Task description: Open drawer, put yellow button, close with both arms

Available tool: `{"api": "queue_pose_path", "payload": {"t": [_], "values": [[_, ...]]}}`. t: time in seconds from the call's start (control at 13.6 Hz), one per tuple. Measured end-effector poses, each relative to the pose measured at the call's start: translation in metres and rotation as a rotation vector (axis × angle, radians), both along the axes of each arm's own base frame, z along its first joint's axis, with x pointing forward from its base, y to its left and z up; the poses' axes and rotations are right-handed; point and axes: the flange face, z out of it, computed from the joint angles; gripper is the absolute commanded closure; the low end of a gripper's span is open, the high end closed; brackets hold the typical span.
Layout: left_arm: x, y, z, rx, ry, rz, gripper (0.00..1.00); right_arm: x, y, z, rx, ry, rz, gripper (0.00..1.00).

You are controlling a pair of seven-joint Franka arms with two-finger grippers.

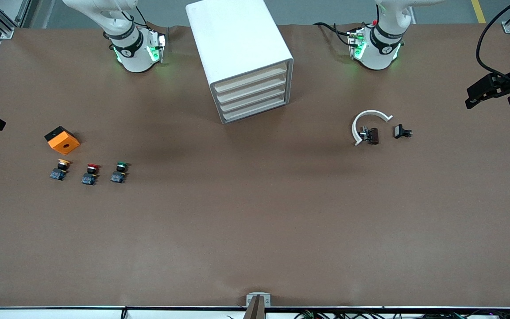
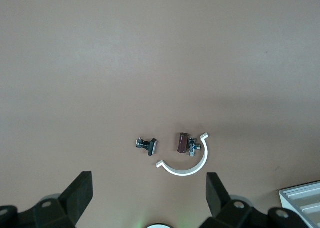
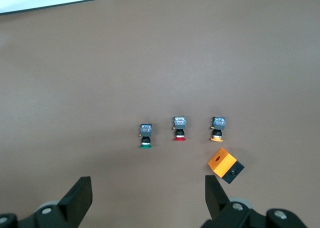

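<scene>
Cabinet (image 1: 241, 57) is standing at the counter's (image 1: 255, 230) robot-side edge, between the two arm bases; its top drawer (image 1: 251, 78) is sitting shut, flush with the three below. Yellow button (image 1: 60, 169) is lying toward the right arm's end, endmost in a row with the red button (image 1: 90, 173) and green button (image 1: 119, 172), just beside the orange cube (image 1: 62, 140). Right tool (image 3: 149, 200) is hanging above this row, fingers apart. Left tool (image 2: 149, 200) is hanging, fingers apart, over a white clip (image 1: 367, 124) and a small black part (image 1: 402, 131) toward the left arm's end.
</scene>
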Motion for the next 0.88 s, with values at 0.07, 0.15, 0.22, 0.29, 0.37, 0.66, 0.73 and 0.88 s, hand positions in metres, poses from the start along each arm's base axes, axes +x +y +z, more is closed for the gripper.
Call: {"api": "queue_pose_path", "payload": {"t": [0.07,0.15,0.22,0.29,0.37,0.66,0.73,0.88], "values": [[0.0,0.0,0.0,0.0,0.0,0.0,0.0,0.0,0.0,0.0,0.0,0.0,0.0,0.0],[0.0,0.0,0.001,0.0,-0.001,0.0,0.0,0.0,0.0,0.0,0.0,0.0,0.0,0.0],[0.0,0.0,0.001,0.0,-0.003,0.0,0.0,0.0,0.0,0.0,0.0,0.0,0.0,0.0],[0.0,0.0,0.002,0.0,-0.004,0.0,0.0,0.0,0.0,0.0,0.0,0.0,0.0,0.0],[0.0,0.0,0.001,0.0,-0.003,0.0,0.0,0.0,0.0,0.0,0.0,0.0,0.0,0.0],[0.005,0.001,-0.007,-0.001,0.013,0.001,0.0,0.0,-0.001,0.0,0.0,0.0,-0.002,0.0],[0.006,0.001,-0.009,-0.001,0.017,0.001,0.0,0.0,-0.001,0.0,0.0,0.0,-0.002,0.0],[0.008,0.001,-0.012,-0.001,0.023,0.001,0.0,0.0,-0.001,0.0,0.0,0.0,-0.002,0.0]]}}
